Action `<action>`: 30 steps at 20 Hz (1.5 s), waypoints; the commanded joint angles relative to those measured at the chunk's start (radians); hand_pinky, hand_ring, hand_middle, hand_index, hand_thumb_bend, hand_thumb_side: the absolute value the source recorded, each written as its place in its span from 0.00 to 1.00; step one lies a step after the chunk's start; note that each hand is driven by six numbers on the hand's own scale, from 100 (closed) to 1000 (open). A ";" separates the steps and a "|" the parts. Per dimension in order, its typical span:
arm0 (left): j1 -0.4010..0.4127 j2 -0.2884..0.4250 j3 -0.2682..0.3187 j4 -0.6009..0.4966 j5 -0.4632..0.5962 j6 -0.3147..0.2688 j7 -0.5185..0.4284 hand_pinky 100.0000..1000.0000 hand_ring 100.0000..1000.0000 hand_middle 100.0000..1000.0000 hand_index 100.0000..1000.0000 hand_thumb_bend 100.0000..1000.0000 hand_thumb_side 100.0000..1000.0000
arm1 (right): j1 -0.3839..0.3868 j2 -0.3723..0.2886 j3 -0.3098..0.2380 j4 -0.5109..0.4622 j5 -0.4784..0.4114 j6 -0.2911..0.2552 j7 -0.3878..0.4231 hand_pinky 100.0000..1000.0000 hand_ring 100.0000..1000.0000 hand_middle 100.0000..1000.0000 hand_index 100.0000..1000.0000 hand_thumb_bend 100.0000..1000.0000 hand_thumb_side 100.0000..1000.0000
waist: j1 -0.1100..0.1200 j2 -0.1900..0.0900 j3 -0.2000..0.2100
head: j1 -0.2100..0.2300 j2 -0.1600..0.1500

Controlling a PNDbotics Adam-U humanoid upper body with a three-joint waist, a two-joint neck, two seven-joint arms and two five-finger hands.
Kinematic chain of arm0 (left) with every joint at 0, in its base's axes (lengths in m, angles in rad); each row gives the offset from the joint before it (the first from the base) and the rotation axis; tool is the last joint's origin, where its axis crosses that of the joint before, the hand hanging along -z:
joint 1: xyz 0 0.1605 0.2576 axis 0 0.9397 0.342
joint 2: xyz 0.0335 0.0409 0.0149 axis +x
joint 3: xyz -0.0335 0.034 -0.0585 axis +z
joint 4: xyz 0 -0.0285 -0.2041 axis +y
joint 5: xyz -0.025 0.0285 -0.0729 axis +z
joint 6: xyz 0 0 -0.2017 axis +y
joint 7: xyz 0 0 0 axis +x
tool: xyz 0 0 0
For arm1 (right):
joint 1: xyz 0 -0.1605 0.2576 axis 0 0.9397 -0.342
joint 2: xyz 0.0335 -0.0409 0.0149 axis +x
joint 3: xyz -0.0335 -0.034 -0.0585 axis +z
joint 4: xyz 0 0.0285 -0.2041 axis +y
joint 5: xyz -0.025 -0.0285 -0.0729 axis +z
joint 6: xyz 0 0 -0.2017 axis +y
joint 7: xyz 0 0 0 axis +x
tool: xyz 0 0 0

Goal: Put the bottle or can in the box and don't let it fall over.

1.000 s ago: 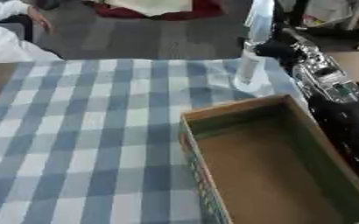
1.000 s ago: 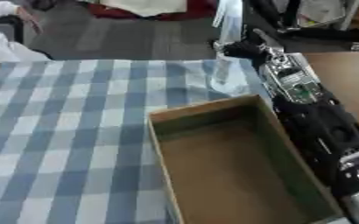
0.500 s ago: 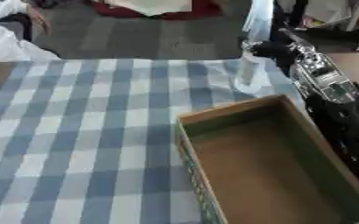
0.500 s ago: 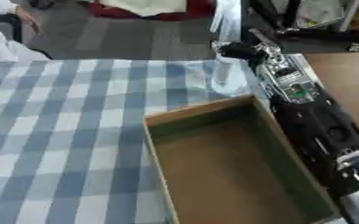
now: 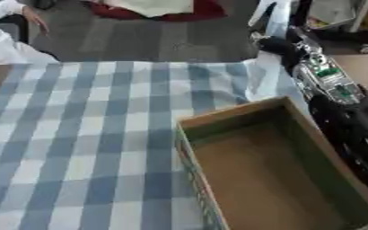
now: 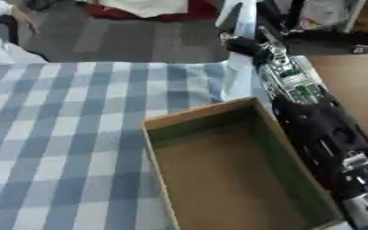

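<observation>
A clear plastic bottle point(image 6: 237, 77) stands upright on the blue-and-white checked cloth point(image 5: 93, 134), just beyond the far right corner of the box. My right hand point(image 6: 245, 45) reaches in along the right side, and its dark fingers are curled round the bottle's upper part. The open cardboard box point(image 5: 189, 134) lies at the lower right with its brown floor bare. My black and silver right arm point(image 6: 321, 130) runs along the box's right wall. The left hand shows in neither view.
The checked cloth ends at the table's far edge point(image 5: 140, 62), with grey floor and a red and white cloth point(image 5: 164, 8) beyond. Bare brown tabletop point(image 6: 352, 85) shows to the right of the arm.
The whole picture has shifted a little, so the head moved. My right hand has closed round the bottle by the box's far corner.
</observation>
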 commanded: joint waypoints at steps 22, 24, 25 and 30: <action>-0.001 0.030 0.025 -0.023 -0.010 -0.006 -0.005 1.00 0.83 0.78 0.77 0.35 0.54 | -0.037 -0.022 0.005 -0.072 -0.012 -0.071 -0.011 1.00 0.46 0.00 0.01 0.00 0.00 | 0.002 -0.041 -0.007 | -0.001 0.018; 0.000 0.032 0.025 -0.023 -0.011 -0.006 -0.006 1.00 0.83 0.78 0.77 0.35 0.54 | -0.043 -0.026 0.006 -0.081 -0.020 -0.073 -0.018 1.00 0.45 0.00 0.01 0.00 0.00 | 0.001 -0.044 -0.009 | 0.000 0.021; 0.001 0.033 0.026 -0.023 -0.011 -0.006 -0.006 1.00 0.83 0.78 0.77 0.35 0.54 | -0.045 -0.029 0.006 -0.085 -0.023 -0.074 -0.021 1.00 0.45 0.00 0.01 0.00 0.00 | 0.000 -0.046 -0.010 | 0.000 0.023; 0.003 0.037 0.028 -0.025 -0.012 -0.008 -0.006 1.00 0.83 0.78 0.77 0.35 0.53 | -0.050 -0.035 0.007 -0.102 -0.038 -0.076 -0.033 0.99 0.45 0.00 0.01 0.00 0.00 | -0.001 -0.055 -0.010 | 0.001 0.026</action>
